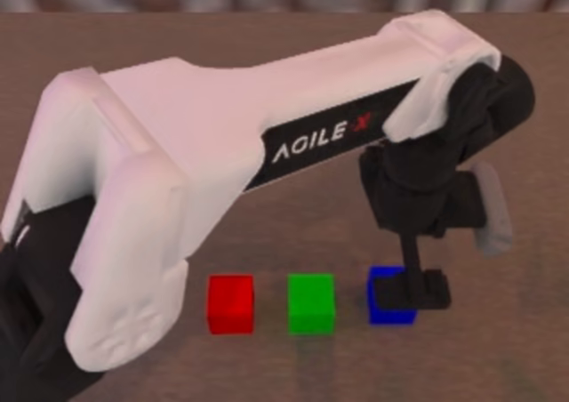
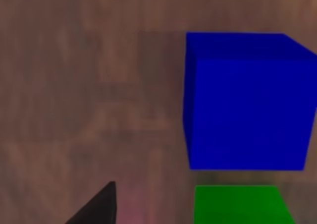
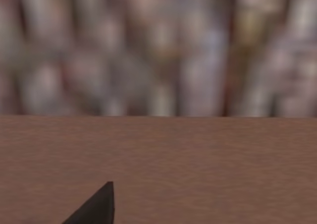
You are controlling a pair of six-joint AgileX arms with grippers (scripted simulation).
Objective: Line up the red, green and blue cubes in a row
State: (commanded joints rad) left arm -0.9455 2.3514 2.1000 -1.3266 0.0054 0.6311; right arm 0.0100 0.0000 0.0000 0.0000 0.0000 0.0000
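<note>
Nearest the camera edge of the brown wood-grained surface (image 1: 267,233), three small matte, sharp-edged solid cubes sit in a straight line with even gaps: the bright red cube (image 1: 231,303) on the left, the bright green cube (image 1: 311,302) in the middle, the deep blue cube (image 1: 388,297) on the right. None touches its neighbour, so the row looks essentially formed.

The left tool (image 1: 418,288) hangs over the blue cube, its black fingers (image 1: 434,289) overlapping the cube's right part in the top view. Whether they are pinching the cube or spread just clear of it, I cannot tell; the left wrist view shows the blue cube standing free beside the green one, with only a dark finger tip at the frame's edge. My guess is that this arm is here because it handles the last block of the row.

Farther back, the glossy white left arm spans the surface diagonally. The right tool is seen only as a dark tip in its own view, facing bare surface and a blurred backdrop; it seems parked.
</note>
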